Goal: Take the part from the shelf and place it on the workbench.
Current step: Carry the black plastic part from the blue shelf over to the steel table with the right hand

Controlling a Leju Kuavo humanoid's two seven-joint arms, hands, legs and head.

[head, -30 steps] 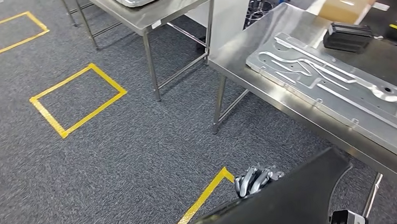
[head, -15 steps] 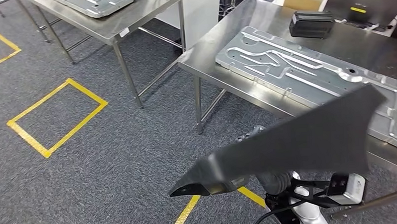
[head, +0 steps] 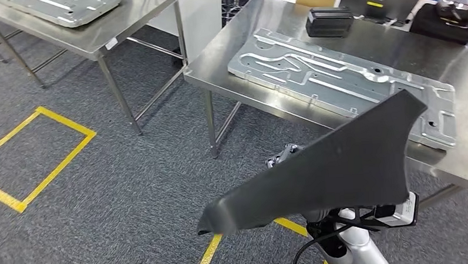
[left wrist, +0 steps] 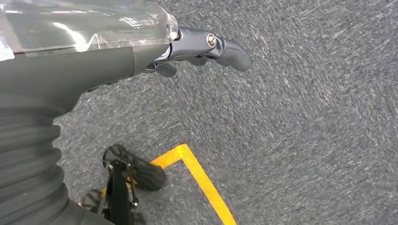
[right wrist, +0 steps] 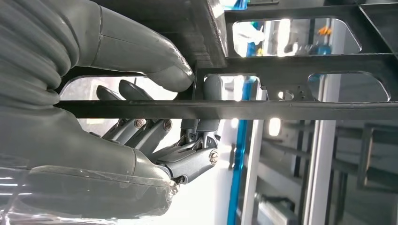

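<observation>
Since half a second ago the whole head view has swung, so both tables sit further left and nearer, because the camera has turned rather than the things; the black part (head: 327,170) remains raised in the foreground, now overlapping the near edge of the workbench (head: 229,56). Closest to the viewer, the right hand (right wrist: 155,122) grips this one flat, dark, wing-shaped part, with the thumb pressed on one side of a rib and the darker fingers (right wrist: 141,129) curled around the other; in the head view the fingers peek out over the part's upper edge. The left hand (left wrist: 206,49) hangs over grey carpet (head: 104,189), holding nothing, its fingers loosely bent and apart. Yellow tape (head: 38,156) marks one square outline on the carpet, with another strip below the part. Beyond, there are two steel tables: the workbench carries one large silver plate (head: 335,81), and further back one black box (head: 330,21); the second table (head: 93,31), far left, holds another silver plate (head: 63,7).
</observation>
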